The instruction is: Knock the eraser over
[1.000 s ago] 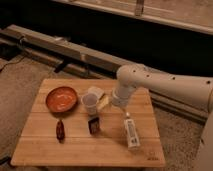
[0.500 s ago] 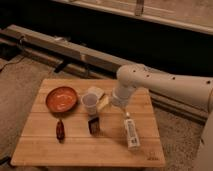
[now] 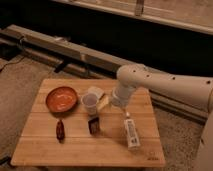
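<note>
The eraser (image 3: 93, 125) is a small dark block with a tan patch on its face, standing upright on the wooden table (image 3: 45, 145) just in front of the pale cup (image 3: 90, 103). My gripper (image 3: 116, 102) hangs at the end of the white arm (image 3: 165, 85), above the table to the right of the cup and up-right of the eraser, not touching it.
An orange bowl (image 3: 61, 98) sits at the left. A dark red oblong item (image 3: 60, 129) lies in front of it. A pale yellow block (image 3: 103, 103) lies beside the cup. A white tube (image 3: 131, 132) lies at the right. A rail runs behind the table.
</note>
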{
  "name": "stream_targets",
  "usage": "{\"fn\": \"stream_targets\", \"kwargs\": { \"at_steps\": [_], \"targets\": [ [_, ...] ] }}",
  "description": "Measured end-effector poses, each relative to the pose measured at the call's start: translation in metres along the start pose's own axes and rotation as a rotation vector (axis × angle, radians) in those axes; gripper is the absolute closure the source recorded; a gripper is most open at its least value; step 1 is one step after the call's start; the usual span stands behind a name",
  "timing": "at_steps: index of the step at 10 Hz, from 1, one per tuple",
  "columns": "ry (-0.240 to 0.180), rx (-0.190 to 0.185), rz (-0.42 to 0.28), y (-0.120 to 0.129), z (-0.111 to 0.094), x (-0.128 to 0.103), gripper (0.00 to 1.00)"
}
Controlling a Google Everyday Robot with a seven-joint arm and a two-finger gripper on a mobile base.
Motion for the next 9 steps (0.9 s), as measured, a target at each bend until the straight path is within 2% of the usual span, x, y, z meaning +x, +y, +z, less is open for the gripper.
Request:
{"fn": "stream_targets", "kwargs": {
  "at_steps": [7, 8, 9],
  "targets": [
    [0.0, 0.0, 0.0, -0.0001, 0.0, 0.0001, 0.2],
    [-0.001, 0.004, -0.003, -0.0002, -0.0005, 0.0004, 0.2],
    [-0.009, 0.027, -0.011, -0.0019, -0.0026, 0.0045, 0.2]
  ]
}}
